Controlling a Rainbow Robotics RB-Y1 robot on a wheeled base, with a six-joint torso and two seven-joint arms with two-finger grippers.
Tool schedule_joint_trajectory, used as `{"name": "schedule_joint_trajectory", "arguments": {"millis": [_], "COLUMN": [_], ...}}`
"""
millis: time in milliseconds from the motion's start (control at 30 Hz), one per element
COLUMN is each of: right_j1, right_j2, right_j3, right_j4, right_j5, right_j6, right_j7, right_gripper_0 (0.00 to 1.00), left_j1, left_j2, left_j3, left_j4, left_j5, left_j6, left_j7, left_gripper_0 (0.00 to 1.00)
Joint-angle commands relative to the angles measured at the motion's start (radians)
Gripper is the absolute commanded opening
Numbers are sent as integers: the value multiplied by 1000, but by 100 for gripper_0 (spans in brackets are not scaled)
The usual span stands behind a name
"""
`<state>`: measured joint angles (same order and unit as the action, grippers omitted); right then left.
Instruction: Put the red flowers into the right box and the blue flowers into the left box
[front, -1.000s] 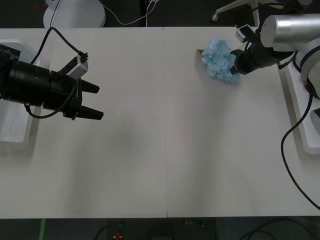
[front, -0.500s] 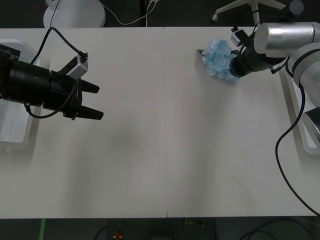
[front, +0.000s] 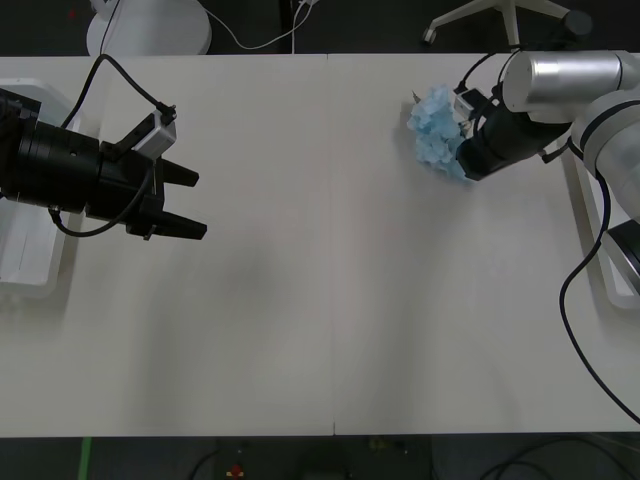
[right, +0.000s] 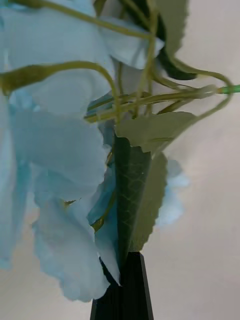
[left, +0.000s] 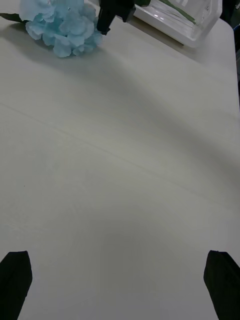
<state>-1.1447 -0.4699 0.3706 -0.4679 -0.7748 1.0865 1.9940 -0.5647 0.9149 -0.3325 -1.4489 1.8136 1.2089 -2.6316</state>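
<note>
A white counter (front: 330, 300) seen from above. At about 1 o'clock, near its far edge, lies a pale blue hydrangea (front: 437, 134), its fluffy cluster resting on the counter. The right end effector (front: 466, 140) is at the flower's 3 o'clock side, its black fingers (right: 125, 292) closed on a leaf and petal edge. At 9 o'clock, the left end effector (front: 183, 203) hovers over the counter with its fingers spread apart, holding nothing. The left box (front: 30, 260), a white tray, sits behind it at the counter's edge, and the right box (front: 600, 250) lies along the 3 o'clock edge.

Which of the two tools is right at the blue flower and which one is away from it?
The right tool is at the blue flowers, far right of the table. The left tool hangs open over bare table, well apart.
</note>
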Motion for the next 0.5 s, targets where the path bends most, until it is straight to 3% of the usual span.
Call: {"name": "schedule_joint_trajectory", "arguments": {"millis": [33, 233, 500], "right_j1": [-44, -18, 31], "right_j2": [-10, -53, -89], "right_j3": [51, 165, 263], "right_j4": [-5, -5, -5], "right_j5": [-104, -389, -736], "right_j6": [98, 228, 368], "right_j7": [-40, -55, -267], "right_gripper_0": [0, 0, 0], "left_j1": [-41, -41, -41], "left_j2": [33, 33, 33], "left_j3": [-5, -5, -5], "left_j4": [-5, -5, -5], "left_j5": [15, 15, 15], "left_j6": [-11, -11, -11], "left_j7": [-74, -74, -74], "left_gripper_0": [100, 100, 100]}}
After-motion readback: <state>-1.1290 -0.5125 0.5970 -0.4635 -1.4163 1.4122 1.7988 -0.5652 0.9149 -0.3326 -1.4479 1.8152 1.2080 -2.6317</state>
